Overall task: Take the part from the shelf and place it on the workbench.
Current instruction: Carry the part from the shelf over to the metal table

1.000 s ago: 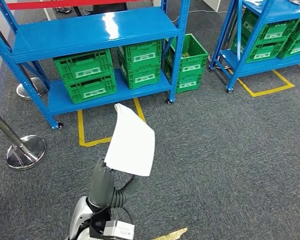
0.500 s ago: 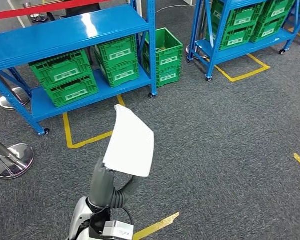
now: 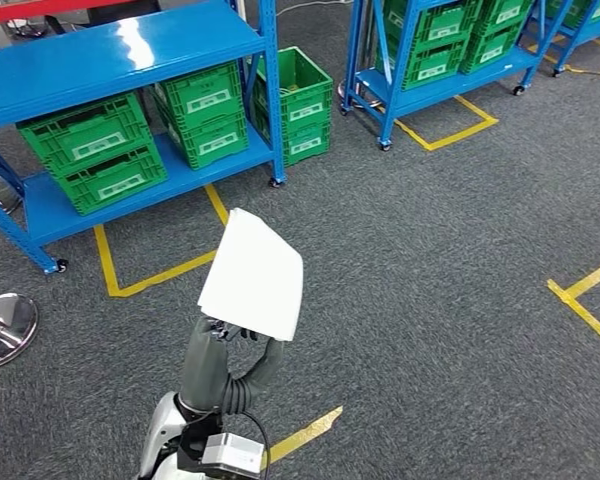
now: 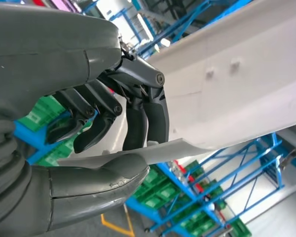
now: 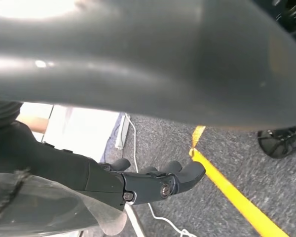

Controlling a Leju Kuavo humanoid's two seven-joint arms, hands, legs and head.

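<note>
Looking down, head view: a white sheet-like part [image 3: 252, 274] was seen held up by the left hand [image 3: 223, 352] above grey carpet [image 3: 433, 300], its lower edge gripped between the thumb and the darker fingers.
Part position, head view: the part was tilted, raised off the floor, and well apart from the blue shelf [image 3: 116, 50] standing behind it.
Shelf contents, head view: green crates [image 3: 93, 150] were stacked on the lower level of the blue shelf, and another green crate [image 3: 297, 95] sat on the floor just beside the shelf's post.
Background, head view: a second blue shelf [image 3: 403, 70] carrying green crates was seen further back to the right, and yellow tape lines [image 3: 584, 300] were marked on the carpet.
Left wrist view: the thin white edge of the part [image 4: 228, 89] was pinched between the thick grey thumb [image 4: 101, 182] and the dark fingers [image 4: 146, 123] of the left hand [image 4: 113, 123].
Right wrist view: the right hand [image 5: 154, 180] was seen above the carpet and a yellow line [image 5: 228, 187], with its dark fingers lying extended and nothing grasped in them; a white cable [image 5: 139, 163] was trailed across the floor beneath.
</note>
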